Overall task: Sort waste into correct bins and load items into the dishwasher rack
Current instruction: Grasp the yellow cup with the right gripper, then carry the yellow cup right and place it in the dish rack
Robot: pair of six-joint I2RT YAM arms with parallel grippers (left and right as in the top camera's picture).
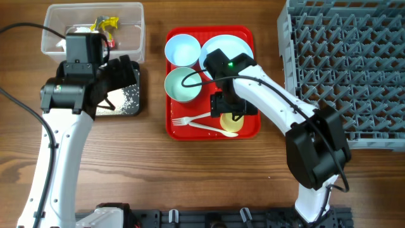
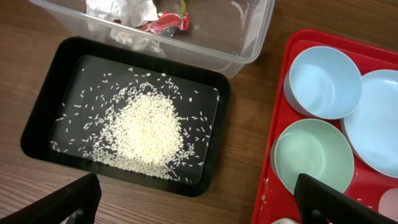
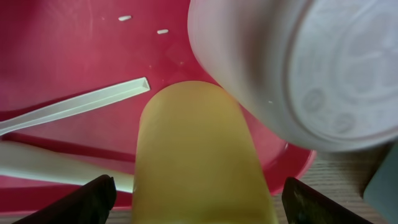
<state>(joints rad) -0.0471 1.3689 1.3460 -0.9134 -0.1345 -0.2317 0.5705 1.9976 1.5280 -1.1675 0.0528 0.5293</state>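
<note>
Judging by the layout, the sorting looks done and loading is starting. The right tool (image 3: 199,185) hangs over the translucent yellow plastic cup (image 3: 199,143) at the near right corner of the flat red plastic tray (image 1: 174,132). Its fingers are spread wide on either side of the cup, with a gap each side, gripping nothing. The cup seems to stand on end, long axis running upright between the fingers. Its ends point up and down; which end is the mouth I cannot tell. A whitish plastic cup (image 3: 311,68) sits just beside it, base showing.

The next move calls for closing across the yellow cup's short width, lifting clear of that neighbour, then carrying right to the large grey-blue pegged dishwasher rack (image 1: 342,63).

Farther off, the left tool (image 2: 198,190) hovers fully spread and empty above the matte black rectangular tub (image 2: 37,134), which holds loose white rice grains (image 2: 146,134).
</note>
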